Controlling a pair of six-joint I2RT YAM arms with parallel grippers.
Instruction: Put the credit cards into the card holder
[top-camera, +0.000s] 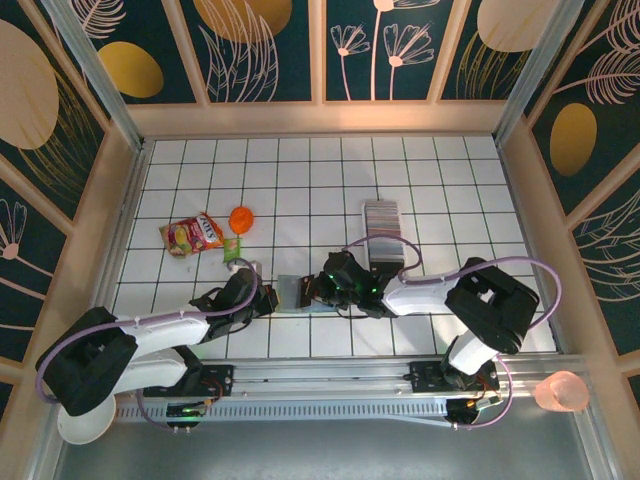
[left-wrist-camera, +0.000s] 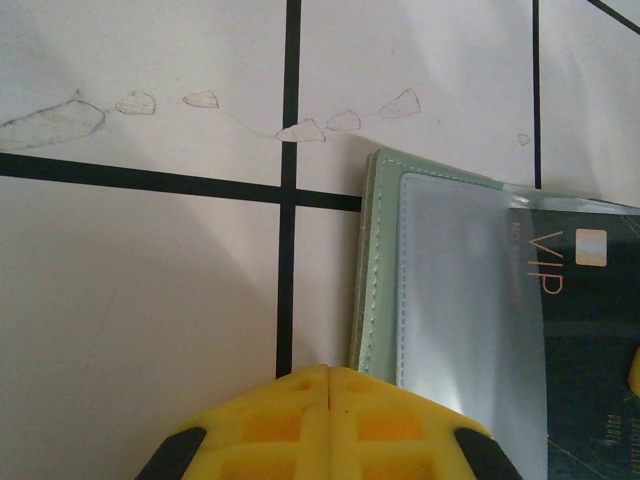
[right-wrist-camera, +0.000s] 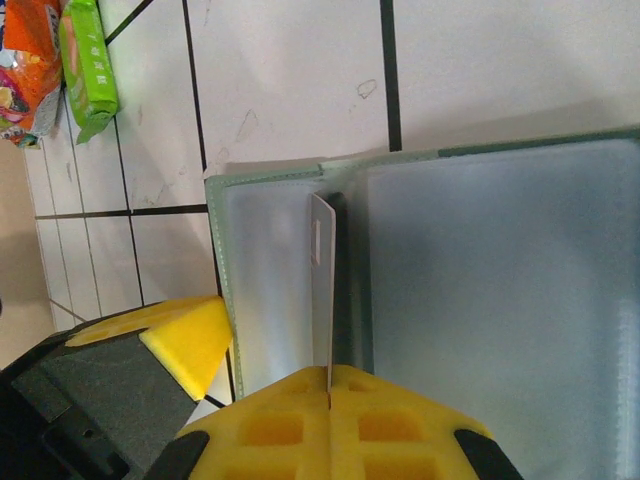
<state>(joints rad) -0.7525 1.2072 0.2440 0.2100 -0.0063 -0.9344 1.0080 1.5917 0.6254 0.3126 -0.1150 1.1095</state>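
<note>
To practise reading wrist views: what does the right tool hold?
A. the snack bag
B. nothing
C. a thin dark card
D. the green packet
C: the right tool pinches a thin dark card, seen edge-on, over the open sage-green card holder.

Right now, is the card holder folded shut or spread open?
Spread open: the card holder lies flat with its bluish-grey inner pockets facing up, a dark VIP card held above them.

White tiled table (top-camera: 300, 170), dark floral wall panels (top-camera: 265, 45), wooden frames (top-camera: 320, 118)
</note>
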